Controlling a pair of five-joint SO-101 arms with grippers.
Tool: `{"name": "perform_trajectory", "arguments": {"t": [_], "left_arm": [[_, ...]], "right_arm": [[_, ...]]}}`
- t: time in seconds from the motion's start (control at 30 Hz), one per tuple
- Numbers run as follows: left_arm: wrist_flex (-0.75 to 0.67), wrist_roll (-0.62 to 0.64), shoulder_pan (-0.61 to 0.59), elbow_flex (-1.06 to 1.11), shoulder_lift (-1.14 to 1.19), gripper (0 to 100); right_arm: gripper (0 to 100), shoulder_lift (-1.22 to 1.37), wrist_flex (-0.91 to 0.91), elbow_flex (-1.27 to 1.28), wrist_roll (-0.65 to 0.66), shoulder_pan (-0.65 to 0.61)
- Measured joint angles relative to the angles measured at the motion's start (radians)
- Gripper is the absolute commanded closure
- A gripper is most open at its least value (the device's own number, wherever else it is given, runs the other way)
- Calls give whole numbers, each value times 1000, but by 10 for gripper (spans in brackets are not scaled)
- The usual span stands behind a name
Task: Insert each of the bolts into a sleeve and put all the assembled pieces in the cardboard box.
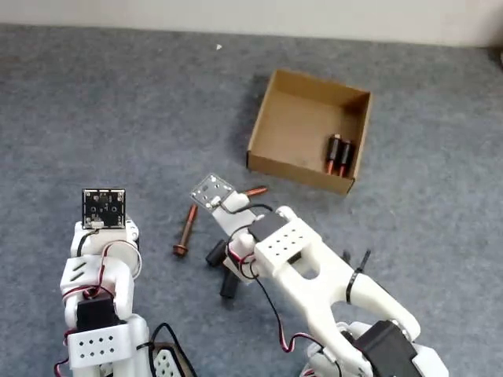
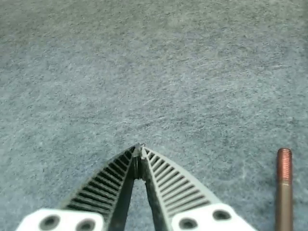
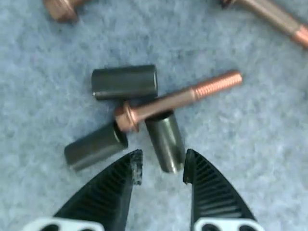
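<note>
Right end effector (image 3: 162, 167), spread, straddles the end of one sleeve (image 3: 165, 137) touching a loose bolt (image 3: 178, 98); we judge grasping comes next (close squarely). Left end effector (image 2: 139, 156) rests pressed together over the counter (image 2: 144, 72).

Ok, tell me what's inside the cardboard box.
Two sleeved bolts lie side by side against a wall of the cardboard box. Its near wall hides a strip of floor.
</note>
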Motion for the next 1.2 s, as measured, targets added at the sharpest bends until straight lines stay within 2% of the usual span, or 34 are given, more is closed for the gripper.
{"name": "perform_trajectory", "arguments": {"t": [0.13, 0.37, 1.1, 1.2], "left_arm": [[0, 0, 0, 0, 0, 994], [0, 0, 0, 0, 0, 994], [0, 0, 0, 0, 0, 994], [0, 0, 0, 0, 0, 994]], "right_arm": [[865, 0, -84, 48, 12, 0], [865, 0, -146, 114, 123, 25], [865, 25, -149, 117, 126, 29], [902, 98, -155, 104, 127, 31]]}}
